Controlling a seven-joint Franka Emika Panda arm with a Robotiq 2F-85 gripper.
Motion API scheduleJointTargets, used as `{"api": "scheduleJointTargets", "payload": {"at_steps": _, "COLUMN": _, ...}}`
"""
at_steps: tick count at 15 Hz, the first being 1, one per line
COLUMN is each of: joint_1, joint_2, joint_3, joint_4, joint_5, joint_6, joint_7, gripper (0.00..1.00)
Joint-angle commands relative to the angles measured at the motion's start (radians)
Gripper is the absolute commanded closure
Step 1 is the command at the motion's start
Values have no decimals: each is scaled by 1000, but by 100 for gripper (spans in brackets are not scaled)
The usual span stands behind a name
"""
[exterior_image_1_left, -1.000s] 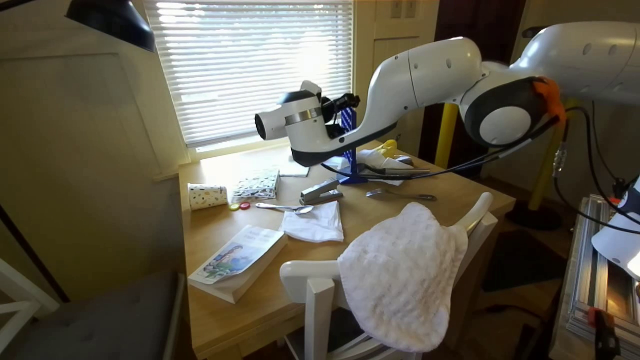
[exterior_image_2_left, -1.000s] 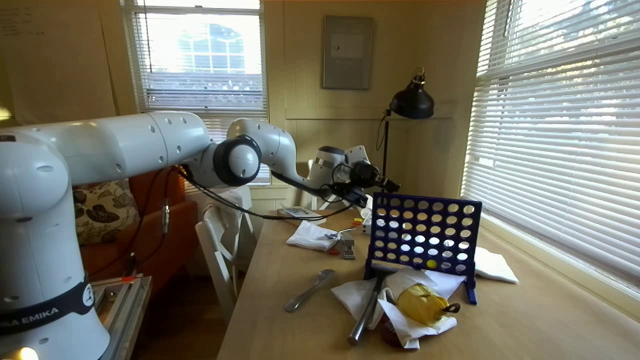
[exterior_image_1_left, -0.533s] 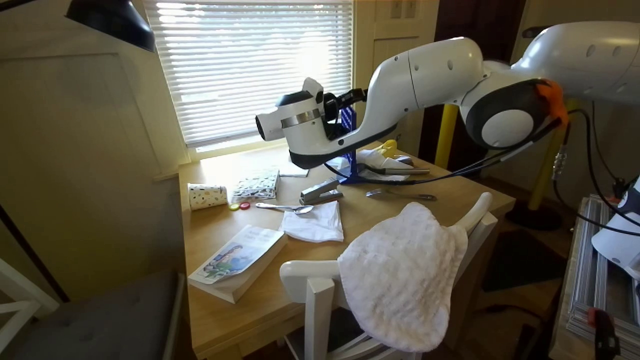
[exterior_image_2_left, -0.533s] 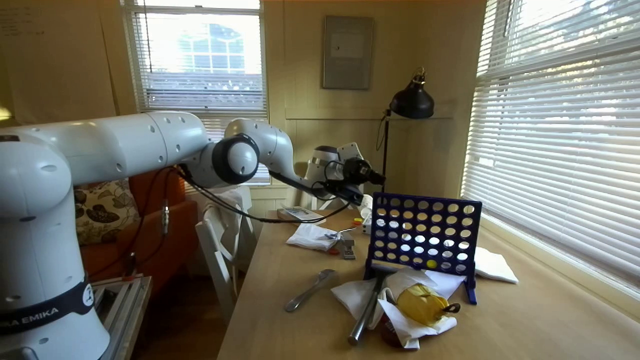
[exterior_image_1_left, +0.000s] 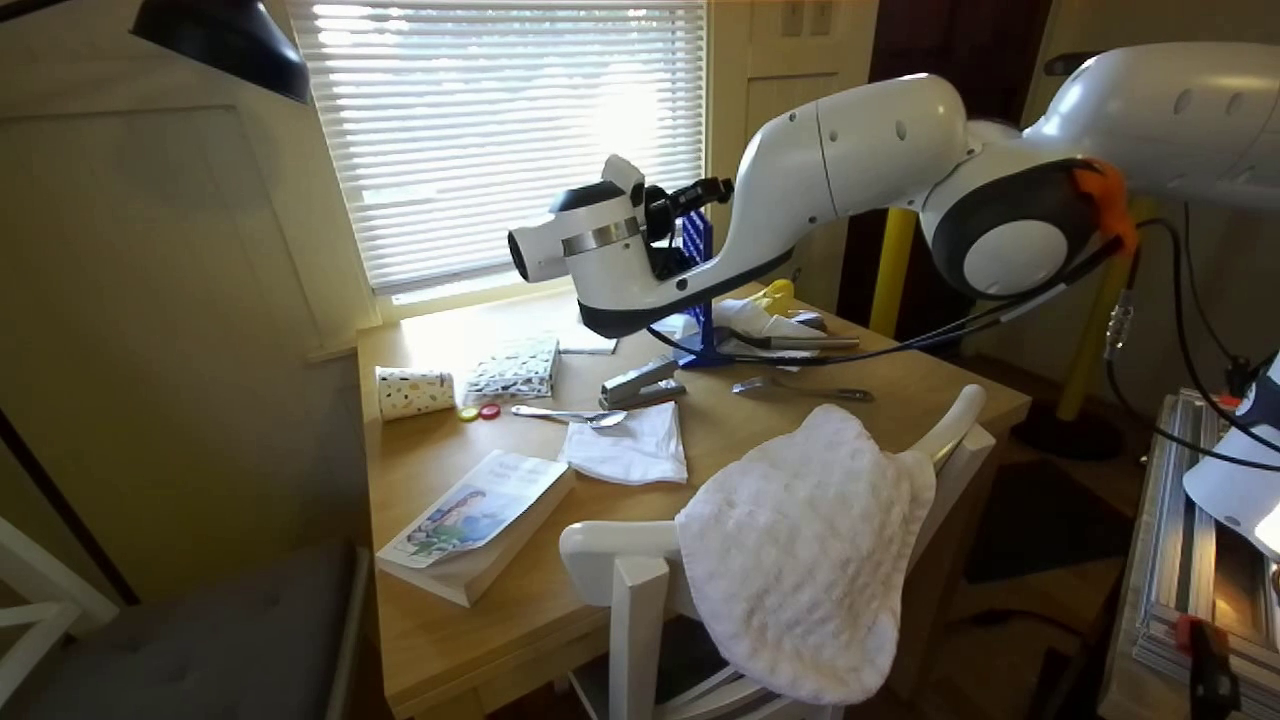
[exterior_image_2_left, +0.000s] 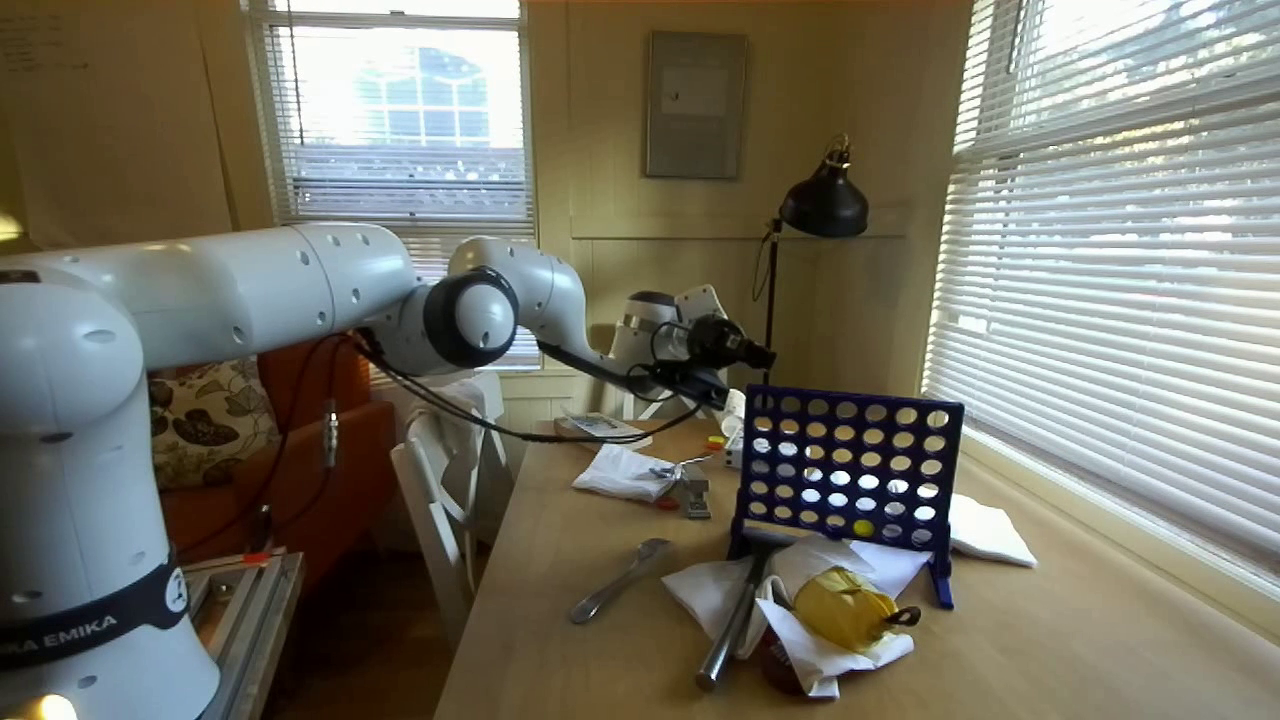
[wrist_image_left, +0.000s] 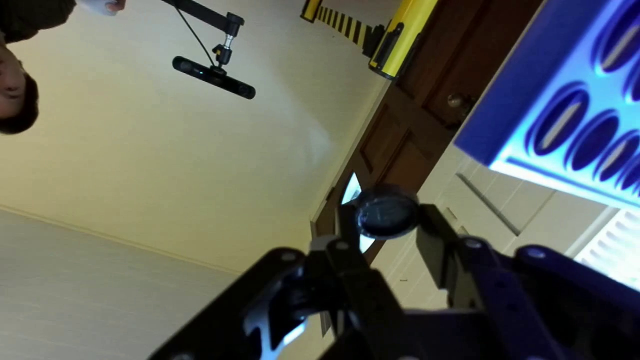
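My gripper (wrist_image_left: 387, 215) is shut on a dark round disc (wrist_image_left: 389, 216), pinched between the fingertips. The disc's true colour is hard to tell against the light. The gripper also shows in both exterior views (exterior_image_1_left: 722, 188) (exterior_image_2_left: 762, 354), where the disc cannot be made out. A blue upright rack with rows of round holes (exterior_image_2_left: 857, 448) stands on the table; it also shows in an exterior view (exterior_image_1_left: 706, 335) and in the wrist view (wrist_image_left: 530, 95). The gripper is above and beside the rack's top end, apart from it. A yellow disc (exterior_image_2_left: 863, 527) sits in the rack's bottom row.
A hammer (exterior_image_2_left: 733, 622), a yellow bundle (exterior_image_2_left: 842, 610) and crumpled napkins lie against the rack's base. A fork (exterior_image_1_left: 815, 390), stapler (exterior_image_1_left: 640, 384), spoon (exterior_image_1_left: 560, 413), book (exterior_image_1_left: 480, 520), patterned cup (exterior_image_1_left: 415, 392) and red disc (exterior_image_1_left: 489, 411) are on the table. A covered chair (exterior_image_1_left: 800, 560) stands at its edge.
Over the last second the gripper has risen a little and drawn slightly back from the rack's top end. In the last half second it has barely moved. Other things have stayed put.
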Motion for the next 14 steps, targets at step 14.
{"api": "scheduleJointTargets", "payload": {"at_steps": 14, "joint_1": -58, "joint_2": 9, "joint_3": -2, "joint_4": 16, "joint_5": 10, "joint_6": 266, "joint_7": 18, "gripper": 90}}
